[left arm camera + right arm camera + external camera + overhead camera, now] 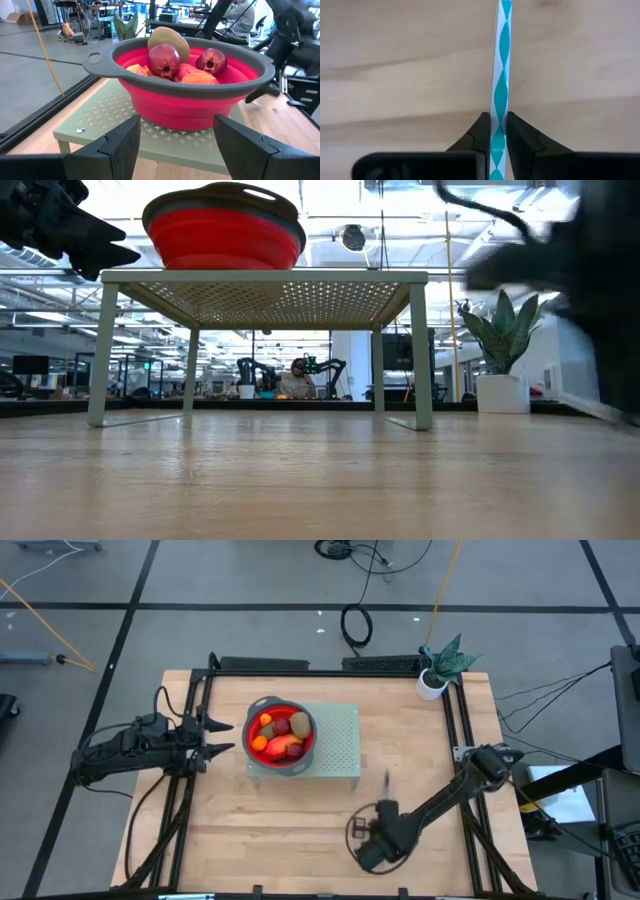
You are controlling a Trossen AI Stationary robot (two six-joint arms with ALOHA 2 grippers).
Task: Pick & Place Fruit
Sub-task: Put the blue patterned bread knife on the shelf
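The right hand (498,131) pinched the thin silver-and-blue knife (500,65) low over the wooden table (250,830), while the left hand (222,736) waited with its fingers spread beside the red bowl (282,736), which held the fruit (280,735) on a little green stand (340,740).

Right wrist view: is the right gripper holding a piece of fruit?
No: the right gripper is shut on the slim silver-and-blue knife above the wooden table.

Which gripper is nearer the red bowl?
Left. The left gripper sits open just beside the red bowl; the right gripper is across the table, shut on the knife.
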